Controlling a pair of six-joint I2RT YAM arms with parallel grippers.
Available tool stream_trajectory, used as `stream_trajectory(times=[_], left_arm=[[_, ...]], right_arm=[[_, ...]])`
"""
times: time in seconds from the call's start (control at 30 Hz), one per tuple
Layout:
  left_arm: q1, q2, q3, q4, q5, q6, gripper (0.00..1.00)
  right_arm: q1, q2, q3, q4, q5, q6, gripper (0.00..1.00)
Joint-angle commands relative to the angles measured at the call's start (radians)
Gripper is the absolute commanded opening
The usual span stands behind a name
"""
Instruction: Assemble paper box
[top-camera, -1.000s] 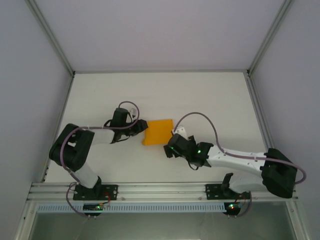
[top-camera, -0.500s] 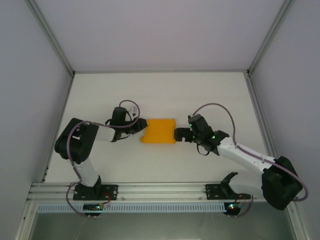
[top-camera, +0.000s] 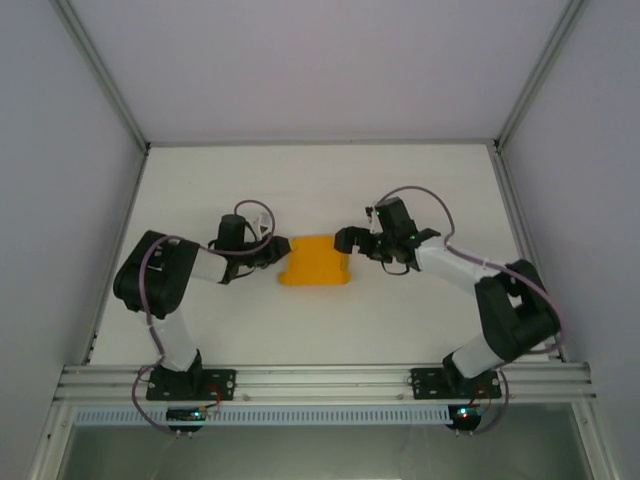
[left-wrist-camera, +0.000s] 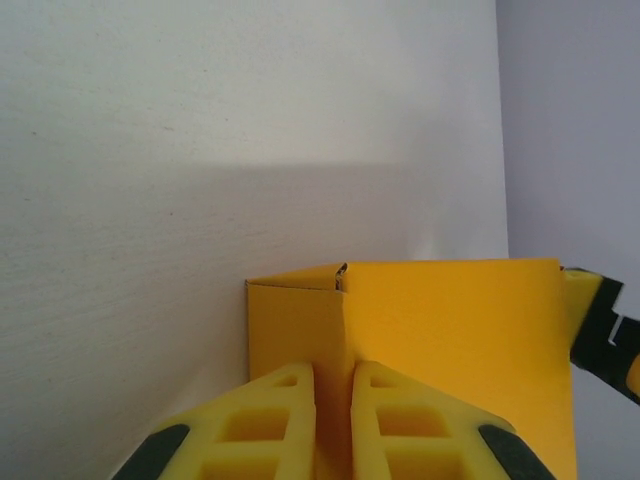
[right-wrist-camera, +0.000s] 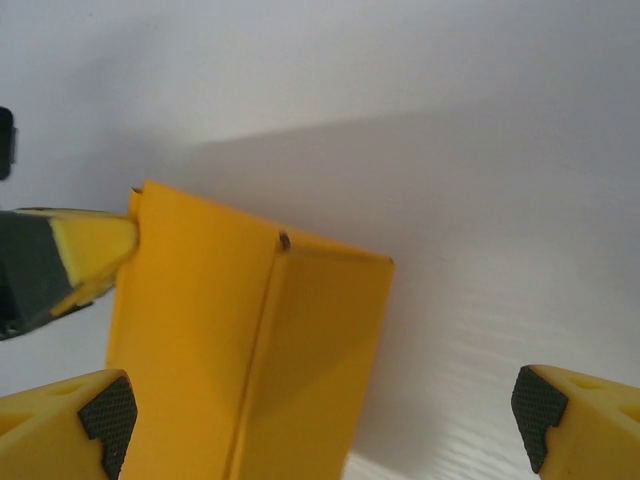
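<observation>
The paper box (top-camera: 314, 262) is a small orange-yellow card box lying on the white table (top-camera: 420, 180) between the two arms. My left gripper (top-camera: 279, 254) is at its left end. In the left wrist view the yellow fingers (left-wrist-camera: 285, 410) are shut on a thin upright card edge of the paper box (left-wrist-camera: 450, 340). My right gripper (top-camera: 346, 241) is at the box's far right corner, open wide. In the right wrist view the paper box (right-wrist-camera: 230, 340) lies between the spread fingertips (right-wrist-camera: 105, 415), nearer the left one, without visible contact.
Aluminium frame posts (top-camera: 100, 70) and pale side walls border the table on the left and right. A metal rail (top-camera: 320, 380) runs along the near edge, carrying both arm bases. Bare table surface lies beyond the box.
The right arm swung from the box's near right side to its far right corner. The left gripper closed on the box's left edge, and the box turned to lie squarer.
</observation>
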Motion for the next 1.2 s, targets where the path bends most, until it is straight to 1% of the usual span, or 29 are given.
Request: stream_trajectory(times=[0.0,0.1,0.27,0.33,0.4,0.43,0.5,0.53,0.57,0.63,0.67,0.7,0.73,0.8,0.83,0.87,0.93,1.0,1.07,1.13,1.17], left_arm=[[0.024,0.054,-0.045,-0.051,-0.036,-0.008,0.10],[0.036,0.062,-0.048,-0.043,-0.028,-0.016,0.10],[0.036,0.055,-0.052,-0.035,-0.030,-0.018,0.10],[0.036,0.051,-0.049,-0.037,-0.028,-0.010,0.15],[0.036,0.044,-0.043,-0.035,-0.018,-0.003,0.18],[0.036,0.037,-0.039,-0.034,-0.015,0.002,0.19],[0.035,0.010,-0.030,-0.039,-0.025,0.004,0.20],[0.031,-0.010,-0.022,-0.041,-0.030,0.012,0.23],[0.025,-0.035,-0.012,-0.047,-0.034,0.025,0.29],[0.010,-0.105,0.015,-0.084,-0.050,0.080,0.48],[-0.001,-0.153,0.028,-0.114,-0.064,0.127,0.61],[-0.012,-0.200,0.041,-0.157,-0.083,0.177,0.78],[-0.026,-0.250,0.054,-0.203,-0.110,0.240,1.00],[-0.074,-0.368,0.082,-0.324,-0.208,0.396,1.00],[-0.103,-0.427,0.088,-0.367,-0.282,0.477,1.00],[-0.152,-0.493,0.085,-0.397,-0.358,0.578,1.00],[-0.251,-0.602,0.071,-0.424,-0.474,0.775,1.00],[-0.354,-0.696,0.033,-0.423,-0.531,0.986,1.00],[-0.438,-0.758,-0.002,-0.427,-0.563,1.157,1.00],[-0.513,-0.779,-0.011,-0.459,-0.619,1.291,1.00],[-0.547,-0.774,-0.012,-0.464,-0.672,1.336,1.00]], right_arm=[[-0.018,0.088,0.051,0.080,-0.166,0.058,1.00],[-0.029,0.151,0.059,0.140,-0.238,0.100,0.97],[-0.009,0.182,0.023,0.288,-0.328,0.169,0.84],[0.000,0.186,-0.002,0.371,-0.362,0.240,0.73],[0.003,0.182,-0.034,0.479,-0.391,0.323,0.58],[0.004,0.178,-0.042,0.499,-0.393,0.341,0.52],[0.003,0.162,-0.051,0.499,-0.387,0.357,0.47],[0.003,0.152,-0.051,0.480,-0.378,0.356,0.46],[0.003,0.140,-0.049,0.454,-0.367,0.349,0.46],[0.000,0.109,-0.047,0.394,-0.344,0.337,0.43],[-0.006,0.091,-0.051,0.374,-0.335,0.340,0.42],[-0.012,0.072,-0.058,0.365,-0.329,0.354,0.41],[-0.021,0.053,-0.066,0.361,-0.327,0.373,0.41],[-0.046,0.012,-0.081,0.341,-0.340,0.417,0.41],[-0.060,-0.006,-0.082,0.314,-0.350,0.433,0.41],[-0.078,-0.028,-0.082,0.275,-0.362,0.442,0.41],[-0.114,-0.069,-0.075,0.170,-0.378,0.450,0.40],[-0.162,-0.107,-0.056,0.072,-0.411,0.482,0.39],[-0.213,-0.132,-0.025,-0.024,-0.473,0.521,0.39],[-0.255,-0.145,0.002,-0.081,-0.554,0.568,0.39],[-0.271,-0.151,0.012,-0.108,-0.579,0.580,0.39]])
